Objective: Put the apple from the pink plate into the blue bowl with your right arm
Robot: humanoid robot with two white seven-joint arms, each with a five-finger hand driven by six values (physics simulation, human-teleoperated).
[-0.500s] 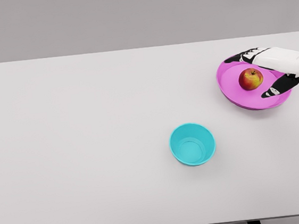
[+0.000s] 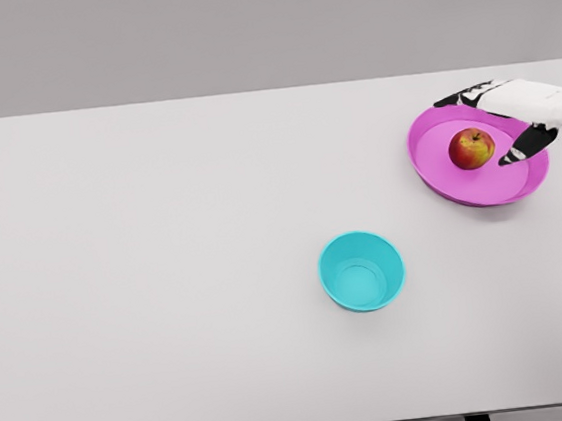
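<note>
A red-and-yellow apple point(image 2: 471, 148) rests on the pink plate point(image 2: 460, 187) at the right side of the white table. My right hand point(image 2: 483, 127) reaches in from the right edge, spread open around the apple: its fingers point(image 2: 458, 97) stretch over the plate's far rim and the thumb point(image 2: 526, 146) sits just right of the apple, not closed on it. The blue bowl point(image 2: 362, 270) stands empty, nearer me and to the left of the plate. My left arm does not show.
The white table point(image 2: 168, 283) spans the whole view, with its far edge at the top and its near edge along the bottom. Nothing else stands on it.
My right hand has lifted slightly and drawn back toward the far right; the thumb has moved up from the plate's near side to beside the apple. Apple, plate and bowl stayed put.
</note>
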